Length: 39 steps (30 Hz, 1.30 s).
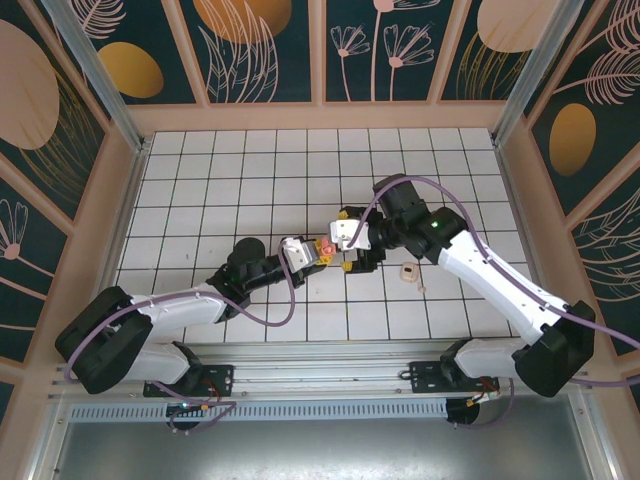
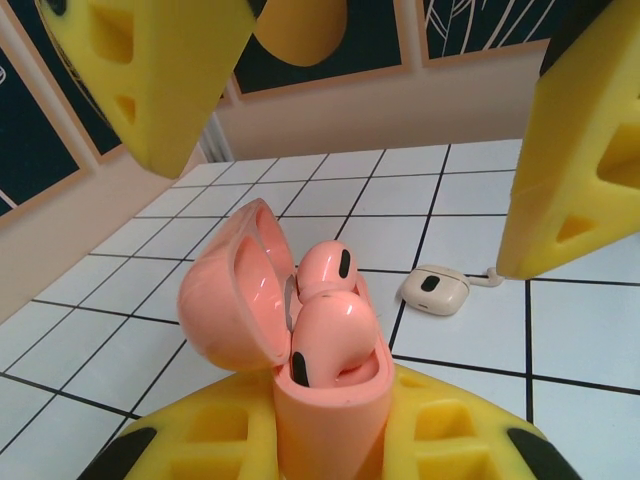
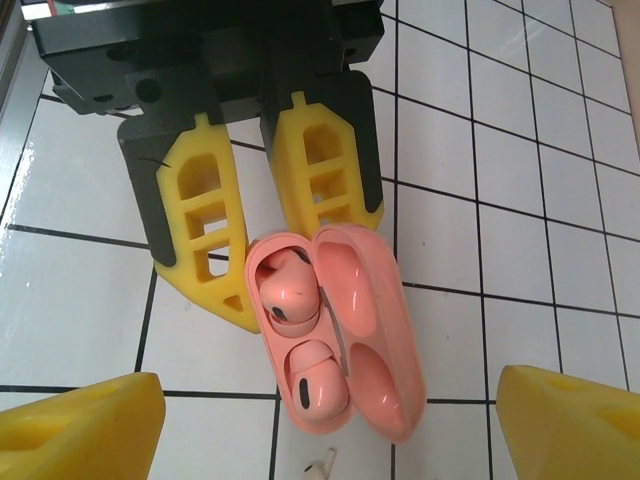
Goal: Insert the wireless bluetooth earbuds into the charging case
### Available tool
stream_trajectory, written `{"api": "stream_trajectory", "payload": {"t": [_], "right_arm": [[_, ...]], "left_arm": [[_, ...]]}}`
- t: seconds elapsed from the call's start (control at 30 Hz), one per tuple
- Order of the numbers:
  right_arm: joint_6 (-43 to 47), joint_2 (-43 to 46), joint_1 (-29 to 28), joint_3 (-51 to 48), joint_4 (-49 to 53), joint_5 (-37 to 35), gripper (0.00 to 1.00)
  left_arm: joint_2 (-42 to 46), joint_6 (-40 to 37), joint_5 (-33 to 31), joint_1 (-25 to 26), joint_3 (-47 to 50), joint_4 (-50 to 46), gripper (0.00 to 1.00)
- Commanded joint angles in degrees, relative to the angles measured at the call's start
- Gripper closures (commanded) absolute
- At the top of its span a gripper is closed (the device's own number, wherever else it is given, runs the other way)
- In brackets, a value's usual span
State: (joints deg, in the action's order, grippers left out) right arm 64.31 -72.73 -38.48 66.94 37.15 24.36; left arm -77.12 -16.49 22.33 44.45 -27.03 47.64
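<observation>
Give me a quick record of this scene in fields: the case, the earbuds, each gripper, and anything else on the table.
case: pink, open, held by the left gripper
earbuds: two, both sitting inside the case
left gripper: shut on the case
right gripper: open, above the case, holding nothing
table: white tiles; a beige pod lies apart from the case
</observation>
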Motion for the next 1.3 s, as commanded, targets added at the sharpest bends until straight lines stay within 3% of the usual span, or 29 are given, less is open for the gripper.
{"api": "stream_trajectory", "payload": {"t": [0.0, 0.27, 0.5, 0.67, 1.0, 1.13, 1.27], "right_arm": [[1.35, -1.3, -0.63, 2.13, 0.02, 2.68, 0.13], [1.46, -3.64, -1.69, 2.19, 0.54, 3.06, 0.14], [-0.17, -3.44, -2.66, 2.41, 1.85, 3.24, 0.22], [-2.58, -0.41, -3.07, 0.82, 2.45, 2.23, 0.31], [-9.57, 8.66, -3.14, -5.15, 0.0, 0.07, 0.35], [-14.5, 12.17, -2.94, -8.47, -6.45, 0.21, 0.34], [-15.41, 14.26, -1.61, -11.47, -14.13, 0.79, 0.22]], "left_arm": [[0.71, -0.8, 1.37, 0.26, -1.23, 1.49, 0.94], [1.57, -0.91, 1.05, 0.27, -1.32, 1.32, 0.93], [1.99, -0.57, -0.88, 0.25, -1.19, 1.08, 0.93], [2.48, -0.44, -2.71, 0.3, -0.98, 0.93, 0.93], [2.84, 2.17, -3.33, 0.35, -0.62, 1.53, 0.93], [4.36, 3.63, -3.63, 0.27, 0.63, 2.36, 0.93], [5.44, 2.83, -1.58, 0.23, 1.08, 1.88, 0.93]]}}
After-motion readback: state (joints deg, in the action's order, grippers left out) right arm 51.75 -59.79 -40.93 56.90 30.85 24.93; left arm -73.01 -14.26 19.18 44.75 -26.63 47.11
